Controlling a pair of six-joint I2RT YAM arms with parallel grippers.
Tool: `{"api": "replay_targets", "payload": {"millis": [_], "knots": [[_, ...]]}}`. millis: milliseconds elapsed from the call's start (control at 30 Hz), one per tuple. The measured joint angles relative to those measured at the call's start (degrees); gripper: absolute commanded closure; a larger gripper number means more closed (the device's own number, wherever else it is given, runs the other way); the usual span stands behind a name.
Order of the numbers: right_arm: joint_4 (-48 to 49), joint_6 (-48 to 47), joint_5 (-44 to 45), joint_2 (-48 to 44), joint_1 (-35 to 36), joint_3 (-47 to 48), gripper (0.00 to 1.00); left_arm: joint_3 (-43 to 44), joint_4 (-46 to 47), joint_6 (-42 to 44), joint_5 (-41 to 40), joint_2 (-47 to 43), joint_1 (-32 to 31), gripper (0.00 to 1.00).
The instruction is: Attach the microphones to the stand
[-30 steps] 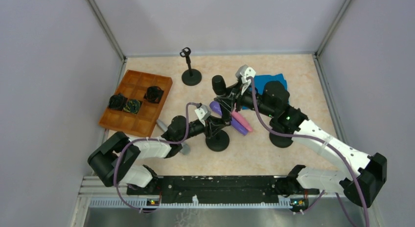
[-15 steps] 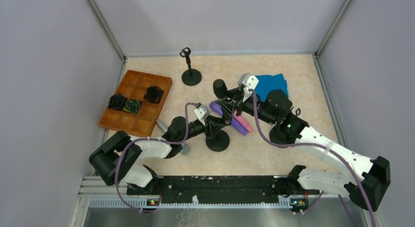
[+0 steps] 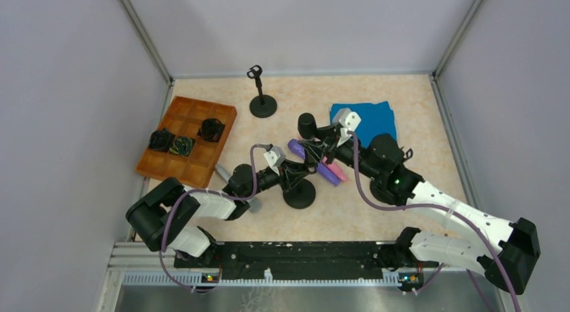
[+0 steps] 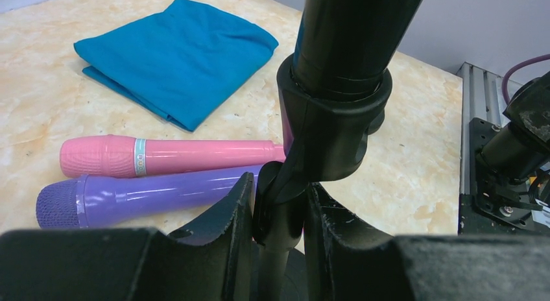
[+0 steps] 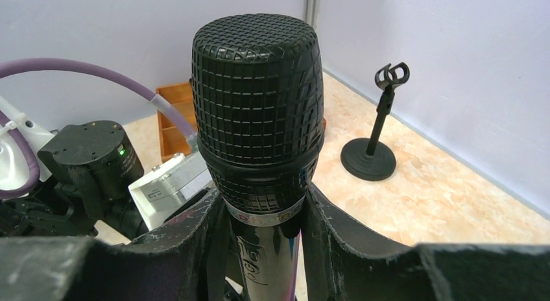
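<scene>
My left gripper (image 3: 296, 172) (image 4: 279, 192) is shut on the thin post of the near black stand (image 3: 300, 193), just under its clip (image 4: 324, 129). The black microphone (image 3: 307, 126) (image 5: 256, 100) stands tilted in that clip. Just below the microphone's grille head, my right gripper (image 3: 322, 141) (image 5: 263, 207) is shut on its body. The pink microphone (image 4: 162, 155) (image 3: 336, 171) and the purple microphone (image 4: 149, 197) (image 3: 296, 149) lie side by side on the table behind the stand. A silver-grey microphone (image 3: 220, 171) lies mostly hidden under my left arm.
A second stand (image 3: 261, 97) (image 5: 373, 145) with a bare clip stands at the back. An orange compartment tray (image 3: 195, 165) with dark items sits at the left. A folded blue cloth (image 3: 368, 115) (image 4: 175, 58) lies at the back right. Grey walls close in three sides.
My right arm has carried the black microphone's head a little nearer and to the right, with the wrist following. The left gripper has stayed on the stand's post.
</scene>
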Motion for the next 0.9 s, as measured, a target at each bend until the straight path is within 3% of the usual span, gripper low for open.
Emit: {"api": "replay_targets", "payload": {"millis": [433,900], "knots": [[-7.43,-0.28,2.93,-0.07,2.05,3.39,1.0,-0.63,1.75,-0.46,-0.17,0.52,-0.02,1.0],[-4.13,-0.48,9.53,0.42,6.03,0.22,1.0,-1.81,3.63,-0.39,0.28,0.74,-0.11,1.0]]}}
